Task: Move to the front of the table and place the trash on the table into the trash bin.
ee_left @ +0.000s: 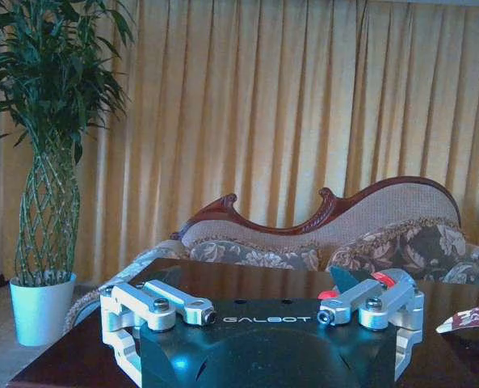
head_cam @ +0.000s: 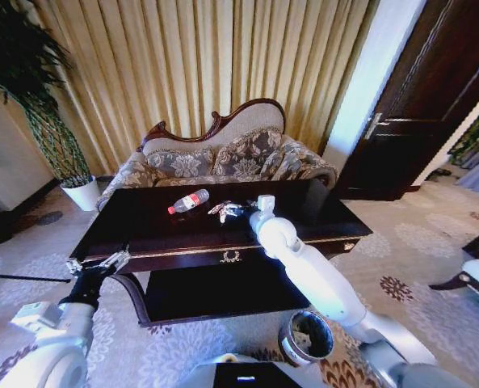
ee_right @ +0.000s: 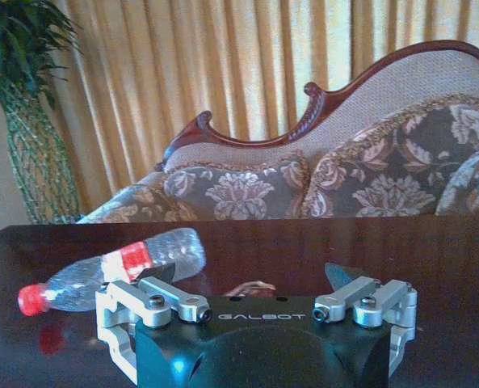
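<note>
**Robot at the worktop, trash not yet in the bin**

The right gripper is stretched out over the middle of the dark worktop; its jaws stand apart, with nothing held between them; a small brownish wrapper lies on the wood right at the jaws, and in the right wrist view a bit of it peeks up just in front of the gripper, between the two sides; I cannot tell if the jaws touch it yet.

The little clear bottle with the red label lies on its side just beside that gripper, toward the robot's left; it is close but not between the jaws; its red cap points away from them.

The left gripper waits at the near left corner of the worktop, jaws apart and holding nothing.

The round dark bin stands on the carpet, down by the robot's right side, well apart from the trash; I cannot tell what lies inside it.

So my guess: the drive to the front of the worktop is done; the bottle and the wrapper are both waiting to be picked up and dropped in the bin; the wrapper looks like the one about to be grabbed.
</note>
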Motion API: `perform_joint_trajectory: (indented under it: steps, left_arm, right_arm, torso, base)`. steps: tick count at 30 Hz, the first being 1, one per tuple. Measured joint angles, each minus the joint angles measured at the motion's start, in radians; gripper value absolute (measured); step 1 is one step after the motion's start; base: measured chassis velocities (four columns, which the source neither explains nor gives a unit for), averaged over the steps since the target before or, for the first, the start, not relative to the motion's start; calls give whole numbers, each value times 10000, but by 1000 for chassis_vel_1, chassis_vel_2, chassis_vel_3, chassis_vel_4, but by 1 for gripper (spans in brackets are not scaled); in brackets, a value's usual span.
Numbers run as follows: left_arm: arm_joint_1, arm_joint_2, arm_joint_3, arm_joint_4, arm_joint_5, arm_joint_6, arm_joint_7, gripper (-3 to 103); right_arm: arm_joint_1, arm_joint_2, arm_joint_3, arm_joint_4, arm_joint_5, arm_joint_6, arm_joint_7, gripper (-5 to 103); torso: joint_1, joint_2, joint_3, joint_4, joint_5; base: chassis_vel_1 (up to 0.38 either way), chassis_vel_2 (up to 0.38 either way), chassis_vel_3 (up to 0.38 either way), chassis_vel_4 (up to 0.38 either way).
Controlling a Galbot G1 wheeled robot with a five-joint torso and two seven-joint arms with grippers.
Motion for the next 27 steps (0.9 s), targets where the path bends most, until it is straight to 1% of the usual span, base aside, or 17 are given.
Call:
perform_joint_trajectory:
  steps: [5, 10, 13, 15, 24, 25, 27]
  left_arm:
    - [-6, -9, -3, 0, 23, -1, -7, 100]
    - [-46, -11, 6, 0, 24, -1, -44, 100]
    - [-62, -26, 8, 0, 26, -1, -60, 100]
    - [-78, -31, -13, 0, 17, -20, -68, 100]
    - [-188, -40, -42, 0, 0, -85, -68, 100]
    - [-203, -41, -29, 0, -2, -86, -68, 100]
    - [-228, -40, -20, 0, -5, -90, -68, 100]
  right_arm:
    - [20, 186, -212, -199, 68, 0, 27, 100]
    - [67, 535, -241, -841, 63, 23, 29, 100]
    - [62, 720, -241, -1194, -35, 48, 29, 100]
    - [-49, 869, -232, -1527, -284, 166, 27, 100]
    - [-290, 934, -267, -1772, -602, 286, -47, 101]
    - [-290, 936, -269, -1800, -644, 323, -58, 100]
    - [-283, 933, -269, -1826, -686, 358, -71, 91]
  torso:
    - [0, 0, 0, -1, 0]
    - [0, 0, 0, -1, 0]
    - [0, 0, 0, 0, -1]
    - [0, 0, 0, -1, 0]
    - [0, 1, 0, -1, 0]
    - [0, 0, 0, -1, 0]
    - [1, 0, 0, -2, 0]
  base:
    - [0, 0, 0, 0]
    - [0, 0, 0, 0]
    - [0, 0, 0, 0]
    - [0, 0, 0, 0]
    - [0, 0, 0, 0]
    - [0, 0, 0, 0]
    - [0, 0, 0, 0]
